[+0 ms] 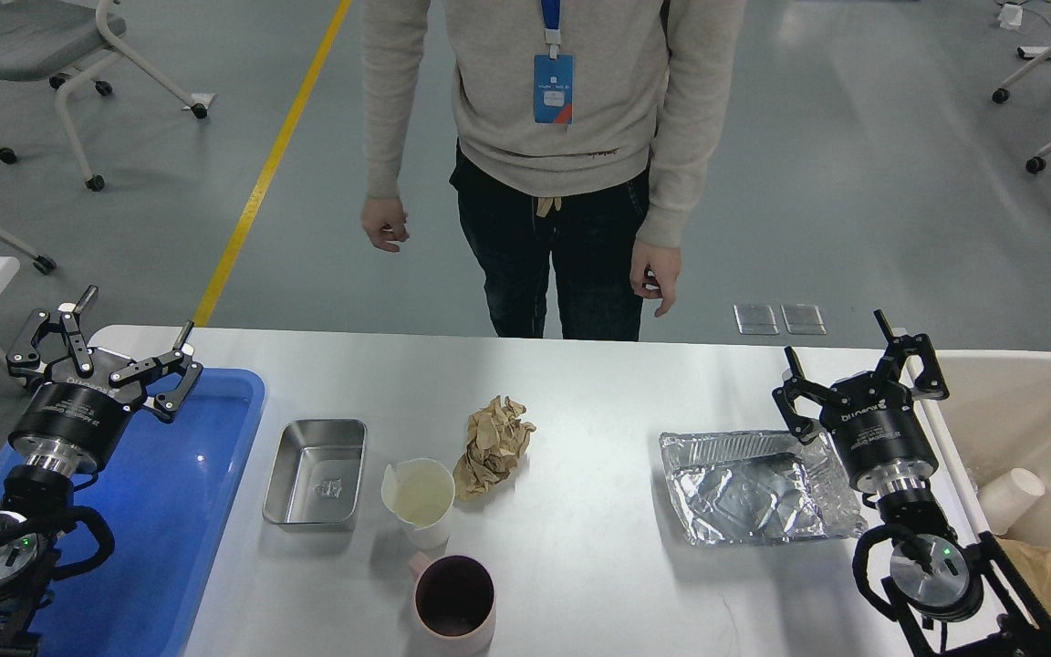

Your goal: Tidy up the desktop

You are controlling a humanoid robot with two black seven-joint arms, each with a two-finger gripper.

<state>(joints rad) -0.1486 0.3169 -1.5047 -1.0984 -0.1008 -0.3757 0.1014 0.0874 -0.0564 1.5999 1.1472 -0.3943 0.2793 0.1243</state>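
Observation:
The white desktop [598,392] carries a steel rectangular pan [316,474], a white paper cup [421,497], a pink mug with a dark inside [454,598], a crumpled brown paper wad [492,447] and a crinkled foil tray [754,488]. My left gripper [135,318] is open, hovering over the far left corner above the blue tray, holding nothing. My right gripper [836,339] is open too, above the foil tray's far right corner, with nothing between its fingers.
A blue plastic tray [188,511] lies at the left end. A beige bin [1036,411] at the right holds a paper cup [1011,500] and brown paper. A person [553,164] stands just beyond the far edge. Wheeled chairs stand on the floor behind.

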